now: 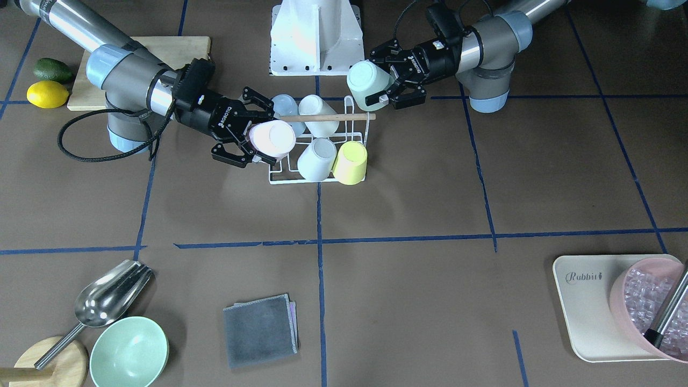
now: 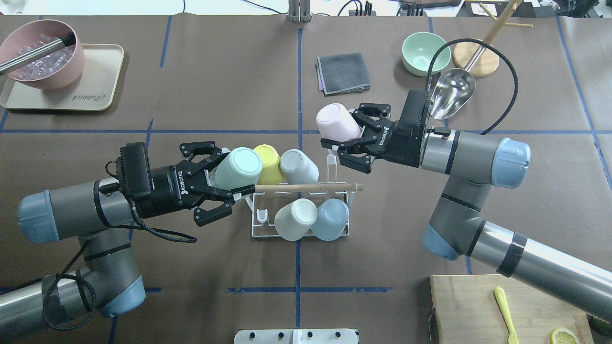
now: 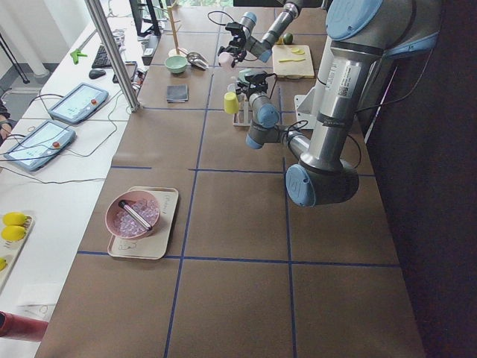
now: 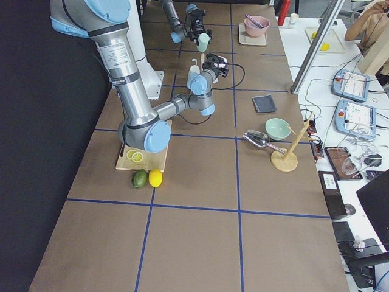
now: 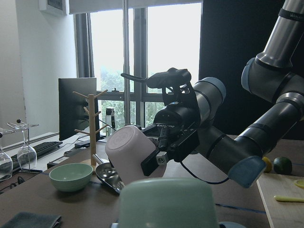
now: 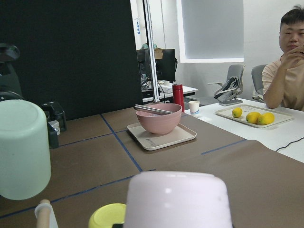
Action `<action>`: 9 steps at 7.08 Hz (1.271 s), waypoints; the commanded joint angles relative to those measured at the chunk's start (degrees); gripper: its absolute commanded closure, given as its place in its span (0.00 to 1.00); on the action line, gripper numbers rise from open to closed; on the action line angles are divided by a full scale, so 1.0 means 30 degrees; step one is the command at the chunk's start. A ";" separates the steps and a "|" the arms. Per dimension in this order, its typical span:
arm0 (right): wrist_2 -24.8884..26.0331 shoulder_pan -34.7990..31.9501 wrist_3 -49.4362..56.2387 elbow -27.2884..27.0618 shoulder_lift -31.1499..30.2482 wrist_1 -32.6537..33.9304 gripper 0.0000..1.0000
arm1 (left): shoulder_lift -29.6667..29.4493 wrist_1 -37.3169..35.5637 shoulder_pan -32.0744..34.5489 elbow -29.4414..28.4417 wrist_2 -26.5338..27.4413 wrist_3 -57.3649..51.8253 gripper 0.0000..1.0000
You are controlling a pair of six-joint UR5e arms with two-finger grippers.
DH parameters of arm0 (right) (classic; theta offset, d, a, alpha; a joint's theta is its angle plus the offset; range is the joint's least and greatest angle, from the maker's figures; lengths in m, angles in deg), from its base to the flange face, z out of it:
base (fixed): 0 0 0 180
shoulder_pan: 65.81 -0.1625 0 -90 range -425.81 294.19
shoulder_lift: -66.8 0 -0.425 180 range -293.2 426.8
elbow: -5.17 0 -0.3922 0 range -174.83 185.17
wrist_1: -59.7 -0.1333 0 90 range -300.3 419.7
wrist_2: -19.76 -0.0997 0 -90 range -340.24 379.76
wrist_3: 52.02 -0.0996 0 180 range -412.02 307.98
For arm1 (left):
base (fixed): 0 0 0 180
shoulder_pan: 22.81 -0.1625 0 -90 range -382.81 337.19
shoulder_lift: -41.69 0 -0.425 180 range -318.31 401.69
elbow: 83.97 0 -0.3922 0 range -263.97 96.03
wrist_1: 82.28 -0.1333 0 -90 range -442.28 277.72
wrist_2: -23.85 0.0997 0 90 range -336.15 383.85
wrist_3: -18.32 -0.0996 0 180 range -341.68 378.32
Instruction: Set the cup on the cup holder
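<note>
The white wire cup holder (image 2: pixel 258 231) with a wooden rod (image 2: pixel 306 188) across its top stands mid-table; it also shows in the front view (image 1: pixel 279 177). It carries a yellow cup (image 2: pixel 268 162), two white cups (image 2: pixel 299 166) and a blue cup (image 2: pixel 331 219). My left gripper (image 2: pixel 229 172) is shut on a mint cup (image 2: pixel 237 167), tilted at the holder's left end beside the yellow cup. My right gripper (image 2: pixel 342 129) is shut on a pink cup (image 2: pixel 336 122), tilted just over the holder's far right corner. I cannot tell whether either cup touches a prong.
A pink bowl of ice (image 2: pixel 40 55) on a beige tray (image 2: pixel 103 91) stands at the far left. A grey cloth (image 2: pixel 343 72), green bowl (image 2: pixel 425 52), metal scoop (image 2: pixel 452 98) and wooden mug tree (image 2: pixel 475 59) lie far right. A cutting board (image 2: pixel 473 310) lies near right.
</note>
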 commanded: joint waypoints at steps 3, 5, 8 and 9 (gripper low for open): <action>0.1689 0.1260 0.0823 0.0153 0.0006 -0.0310 0.94 | -0.0195 0.1765 -0.2282 -0.0595 0.2054 -0.0070 0.95; 0.1813 0.1264 0.0823 0.0183 -0.0022 -0.0309 0.94 | -0.0196 0.2409 -0.2340 -0.1124 0.2549 -0.0070 0.95; 0.2105 0.1205 0.0794 0.0738 0.0298 -0.0221 0.93 | -0.0225 0.2353 -0.2370 -0.1300 0.2611 -0.0040 0.95; 0.2106 0.1205 0.0794 0.0739 0.0300 -0.0221 0.93 | -0.0370 0.2353 -0.2399 -0.1591 0.2814 -0.0040 0.95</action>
